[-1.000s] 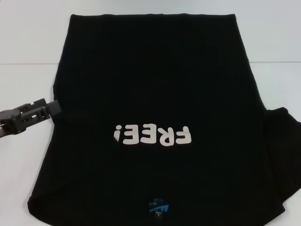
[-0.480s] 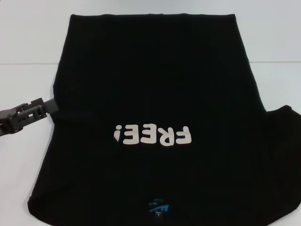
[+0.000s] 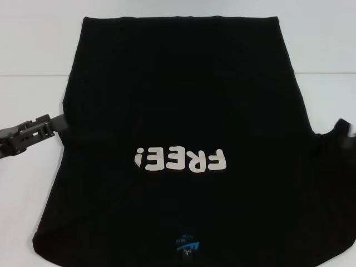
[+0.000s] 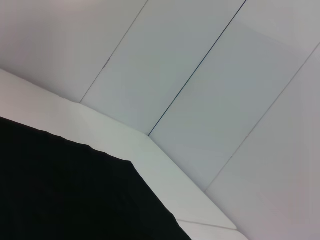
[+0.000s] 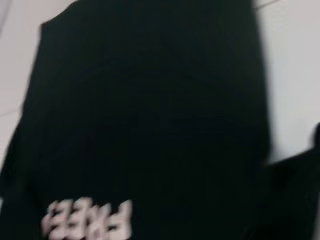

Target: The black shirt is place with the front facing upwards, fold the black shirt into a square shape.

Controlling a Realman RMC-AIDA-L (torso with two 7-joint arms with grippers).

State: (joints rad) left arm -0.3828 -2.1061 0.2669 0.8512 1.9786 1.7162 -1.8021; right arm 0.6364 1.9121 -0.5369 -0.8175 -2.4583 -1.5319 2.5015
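Note:
The black shirt lies spread front-up on the white table. Its pale "FREE!" lettering reads upside-down to me, and the blue neck label is at the near edge. My left gripper is held above the table with its tip at the shirt's left edge. The shirt's right sleeve sticks out at the right, its tip raised. A blurred grey shape over that tip, at the picture's edge, looks like my right gripper. The right wrist view shows the shirt from above, blurred.
The white table shows bare on both sides of the shirt and beyond its far hem. The left wrist view shows a corner of the shirt, the table edge and pale wall panels behind.
The left gripper has stayed nearly still at the shirt's left edge. The right sleeve's tip has risen and shifted toward the right edge of the head view.

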